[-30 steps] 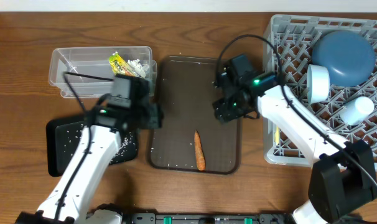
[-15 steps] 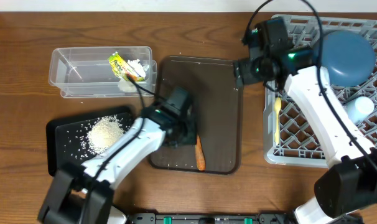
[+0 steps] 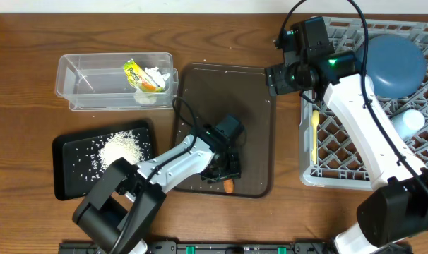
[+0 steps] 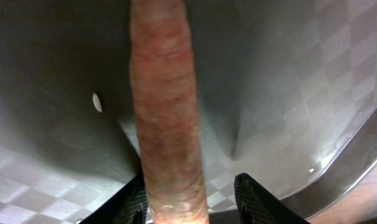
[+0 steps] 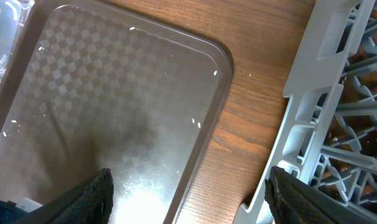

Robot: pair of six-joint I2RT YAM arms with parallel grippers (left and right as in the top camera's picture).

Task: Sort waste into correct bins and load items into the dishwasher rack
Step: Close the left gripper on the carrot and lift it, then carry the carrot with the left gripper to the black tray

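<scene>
Straddling carrot (image 3: 229, 186) lower centre, left gripper (image 4: 193, 198) open, unclamped; right gripper (image 5: 190, 190) wide, empty; next: close, lift toward black tray (image 3: 62, 183)

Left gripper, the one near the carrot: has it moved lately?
Yes. The left gripper moved right, from beside the black tray onto the brown serving tray, now straddling the carrot.

The far stretch of the brown serving tray (image 3: 221, 106) is seen bare and can be crossed freely. Its near edge is blocked by the left gripper (image 3: 224, 169), set astride the carrot (image 3: 229, 186). Its far right corner is overhung by the right gripper (image 3: 274, 79), just beside the dishwasher rack (image 3: 307, 166). A bare strip of table (image 3: 30, 70) is found between the clear tub (image 3: 66, 85) and the black tray (image 3: 56, 169).
</scene>
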